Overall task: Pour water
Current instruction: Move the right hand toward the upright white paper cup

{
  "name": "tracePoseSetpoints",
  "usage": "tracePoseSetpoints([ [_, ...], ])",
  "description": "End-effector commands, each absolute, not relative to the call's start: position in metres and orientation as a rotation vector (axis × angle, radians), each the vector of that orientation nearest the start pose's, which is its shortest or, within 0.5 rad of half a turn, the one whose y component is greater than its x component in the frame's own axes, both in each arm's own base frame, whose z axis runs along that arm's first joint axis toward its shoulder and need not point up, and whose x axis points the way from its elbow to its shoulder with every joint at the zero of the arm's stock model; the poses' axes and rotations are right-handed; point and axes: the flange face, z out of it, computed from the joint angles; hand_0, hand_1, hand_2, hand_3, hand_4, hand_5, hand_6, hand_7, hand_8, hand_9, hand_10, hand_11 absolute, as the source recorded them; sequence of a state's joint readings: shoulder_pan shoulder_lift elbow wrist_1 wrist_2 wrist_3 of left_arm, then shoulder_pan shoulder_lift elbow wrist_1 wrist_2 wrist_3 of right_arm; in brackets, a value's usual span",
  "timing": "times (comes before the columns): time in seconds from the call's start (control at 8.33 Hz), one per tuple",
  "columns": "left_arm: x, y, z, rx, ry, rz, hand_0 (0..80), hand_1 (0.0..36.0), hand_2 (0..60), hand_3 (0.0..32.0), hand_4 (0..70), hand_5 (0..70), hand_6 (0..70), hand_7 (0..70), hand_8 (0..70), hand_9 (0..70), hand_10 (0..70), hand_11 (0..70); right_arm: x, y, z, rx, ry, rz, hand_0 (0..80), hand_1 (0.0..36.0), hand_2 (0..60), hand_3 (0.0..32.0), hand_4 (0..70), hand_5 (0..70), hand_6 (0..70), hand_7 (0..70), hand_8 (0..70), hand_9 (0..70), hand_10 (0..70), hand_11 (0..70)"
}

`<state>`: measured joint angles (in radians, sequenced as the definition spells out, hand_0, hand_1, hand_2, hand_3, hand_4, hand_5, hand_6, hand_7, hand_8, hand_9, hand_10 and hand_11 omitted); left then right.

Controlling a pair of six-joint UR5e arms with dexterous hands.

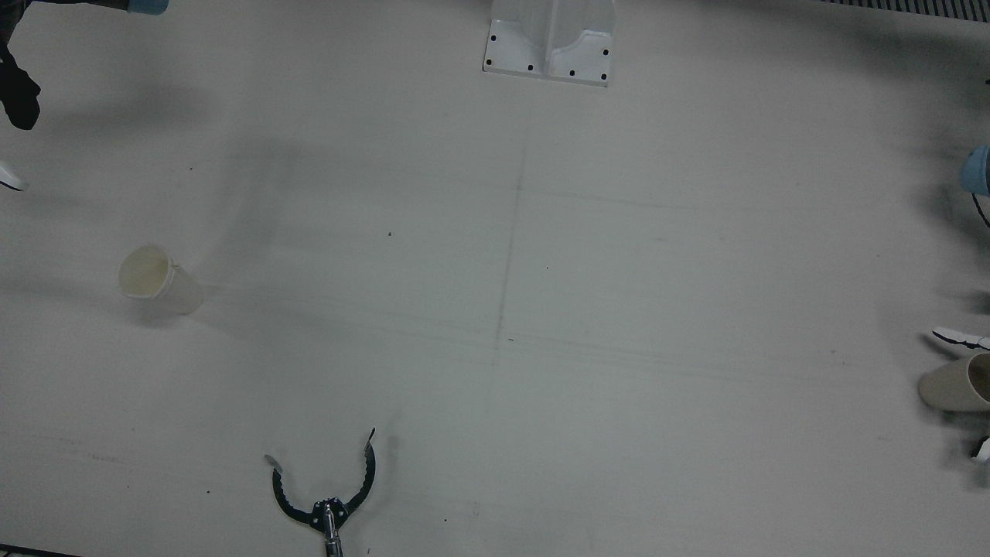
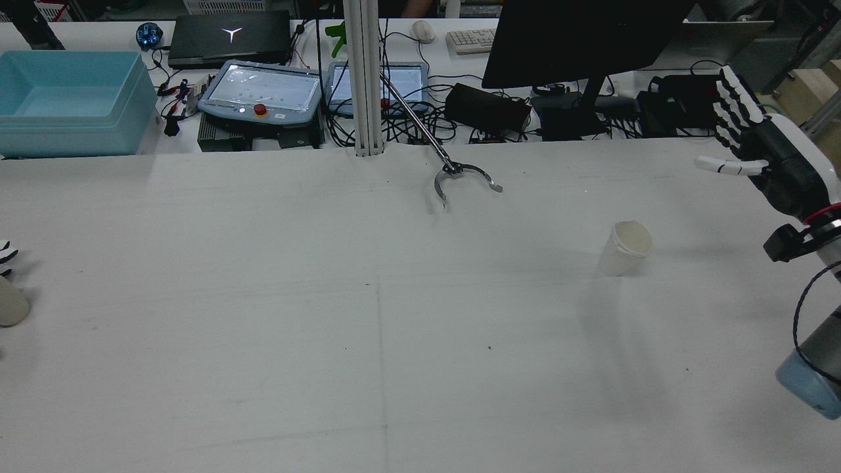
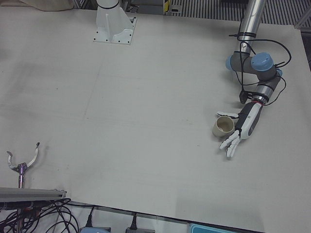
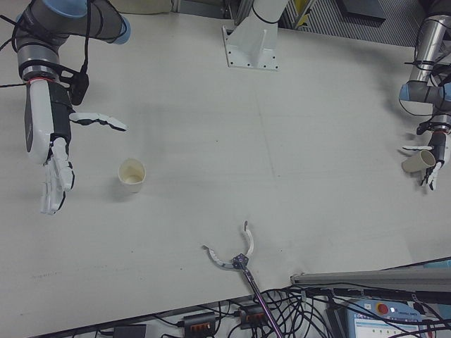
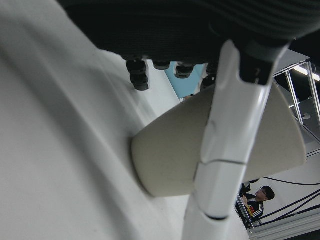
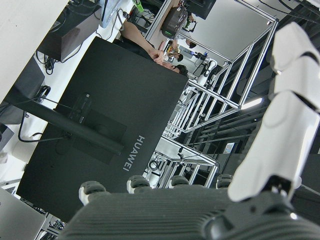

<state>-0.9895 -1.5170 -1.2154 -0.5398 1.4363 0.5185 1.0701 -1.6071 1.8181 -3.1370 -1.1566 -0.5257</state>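
Observation:
A beige paper cup (image 3: pixel 224 126) stands on the table at my left arm's side; it also shows in the front view (image 1: pixel 957 384) and the left hand view (image 5: pixel 210 145). My left hand (image 3: pixel 244 127) is low beside it, open, with straight fingers (image 3: pixel 232 143) on one side and the thumb across the cup's wall on the other. A white paper cup (image 4: pixel 132 174) stands upright on the right arm's half, also in the rear view (image 2: pixel 623 247). My right hand (image 4: pixel 49 144) is open and raised, apart from that cup.
A metal grabber tool (image 1: pixel 326 495) lies at the operators' edge of the table (image 1: pixel 495 309), also in the rear view (image 2: pixel 460 177). The arm pedestal (image 1: pixel 549 46) stands at the robot's edge. A blue bin (image 2: pixel 66 98), a monitor and electronics sit beyond the table.

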Motion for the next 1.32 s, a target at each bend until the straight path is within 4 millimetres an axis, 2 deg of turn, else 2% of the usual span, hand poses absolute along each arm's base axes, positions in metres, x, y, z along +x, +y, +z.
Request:
tracePoseSetpoints([
  [0.0,0.123,-0.455,0.827,0.045,1.966,-1.583,80.0,34.6,0.0,0.0,41.0,70.0,5.6,4.5,0.3,0.0,7.8,15.3,-0.078,-0.503,0.583,-0.488,2.674,-2.153,46.6,16.8,17.0,24.0,0.0,4.6,1.3,0.5,1.9,0.7,0.0,0.0],
  [0.12,0.123,-0.454,0.827,0.023,1.952,-1.615,80.0,36.0,0.0,0.0,44.5,70.0,6.4,6.6,1.3,0.0,8.3,16.7,-0.078,-0.503,0.583,-0.488,2.674,-2.153,46.4,16.6,17.2,24.4,0.0,4.5,1.3,0.2,1.8,0.5,0.0,0.0],
  [0.24,0.122,-0.452,0.83,-0.005,1.941,-1.646,80.0,36.0,60.0,0.0,64.4,70.0,7.8,10.1,1.7,0.6,8.7,16.8,-0.078,-0.503,0.583,-0.488,2.674,-2.153,46.4,16.6,17.4,24.0,0.0,4.5,1.2,0.0,1.8,0.5,0.0,0.0],
  [0.36,0.12,-0.451,0.831,-0.035,1.928,-1.684,80.0,36.0,60.0,0.0,70.0,70.0,12.6,18.5,3.9,2.5,10.2,18.6,-0.08,-0.503,0.583,-0.486,2.677,-2.154,46.4,16.7,17.3,24.0,0.0,4.5,1.2,0.0,1.8,0.4,0.0,0.0],
  [0.6,0.12,-0.453,0.812,-0.058,1.932,-1.704,80.0,36.0,60.0,0.0,70.0,70.0,20.1,29.4,10.2,11.5,11.4,20.1,-0.082,-0.503,0.582,-0.483,2.679,-2.152,46.3,16.6,17.5,24.4,0.0,4.6,1.4,0.3,2.1,0.8,0.0,0.0],
  [0.72,0.12,-0.452,0.812,-0.086,1.934,-1.724,80.0,36.0,60.0,0.0,70.0,70.0,21.9,30.9,11.5,13.2,11.4,20.0,-0.081,-0.504,0.582,-0.484,2.676,-2.152,46.5,16.9,18.1,24.6,0.0,4.6,1.5,0.6,1.9,0.7,0.0,0.0],
  [0.84,0.119,-0.454,0.803,-0.131,1.941,-1.761,80.0,36.0,60.0,0.0,70.0,70.0,23.9,33.3,13.0,15.4,11.8,20.7,-0.081,-0.503,0.58,-0.477,2.676,-2.146,46.5,17.2,18.8,24.8,0.0,4.6,1.5,0.9,2.0,0.7,0.0,0.0],
  [0.96,0.114,-0.445,0.787,-0.151,1.959,-1.76,80.0,36.0,60.0,0.0,70.0,70.0,24.9,34.8,13.5,16.2,11.7,20.6,-0.082,-0.504,0.58,-0.477,2.681,-2.145,46.7,17.5,19.1,25.4,0.0,4.7,1.3,0.8,1.8,0.4,0.0,0.0],
  [1.08,0.11,-0.438,0.769,-0.157,1.982,-1.744,80.0,36.0,60.0,0.0,70.0,70.0,24.5,34.4,13.2,15.6,11.2,19.8,-0.095,-0.504,0.582,-0.461,2.694,-2.157,46.7,17.3,19.1,25.8,0.0,4.6,1.4,0.9,1.9,0.5,0.0,0.0],
  [1.2,0.112,-0.442,0.752,-0.162,2.011,-1.725,80.0,36.0,60.0,0.0,70.0,70.0,23.5,33.2,12.2,14.1,10.5,18.8,-0.115,-0.519,0.611,-0.439,2.662,-2.198,46.8,17.6,19.7,26.0,0.0,4.7,1.7,1.5,2.0,0.6,0.0,0.0],
])
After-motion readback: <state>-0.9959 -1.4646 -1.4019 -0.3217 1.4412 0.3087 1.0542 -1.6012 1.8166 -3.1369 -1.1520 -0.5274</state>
